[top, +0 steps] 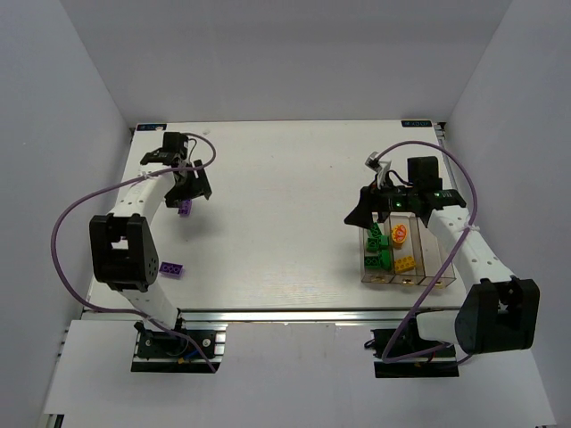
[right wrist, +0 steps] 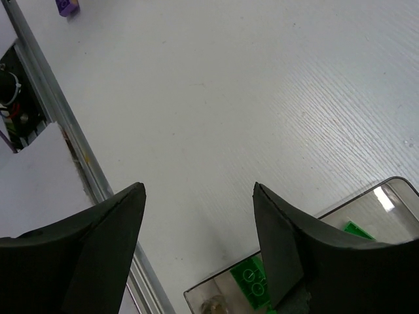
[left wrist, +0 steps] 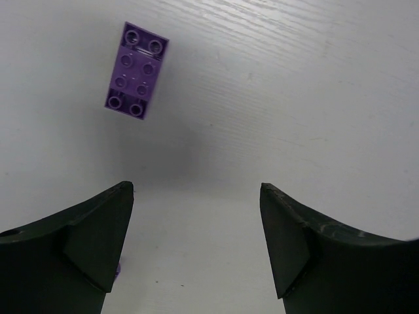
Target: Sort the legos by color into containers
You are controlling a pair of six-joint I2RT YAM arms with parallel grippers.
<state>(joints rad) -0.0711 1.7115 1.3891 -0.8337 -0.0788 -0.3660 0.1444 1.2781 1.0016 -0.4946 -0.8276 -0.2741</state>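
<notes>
A white counter [top: 285,178] sits between pale grey walls [top: 285,53], with a metal rail [top: 294,315] along its near edge.

The left tool [top: 189,185] hangs over the far left part of the counter. Its fingers [left wrist: 98,235] stand wide apart with only bare counter between them. One purple lego [top: 185,208] lies directly under this tool's tip in the top view. In the wrist view only a sliver of purple shows by the inner edge of the left-hand finger. A second purple lego [top: 173,268], a flat studded plate, lies on the counter well ahead of the fingertips [left wrist: 135,69], touching nothing.

The right tool [top: 384,207] hovers over the far end of the containers [top: 431,260], three clear bins joined in a row. Its fingers [right wrist: 294,248] are also spread, and nothing is clamped between them. From this tool's own camera the containers' rim [right wrist: 366,191] shows just under and behind the right-hand finger, and a green brick is visible through the clear wall. The green legos [top: 378,253] lie in the bin on the left of the row, almost beneath the tool. An orange lego [top: 399,234], rounded, and a yellow lego [top: 406,264] lie in the middle bin beside them. Neither tool touches any brick or bin.
</notes>
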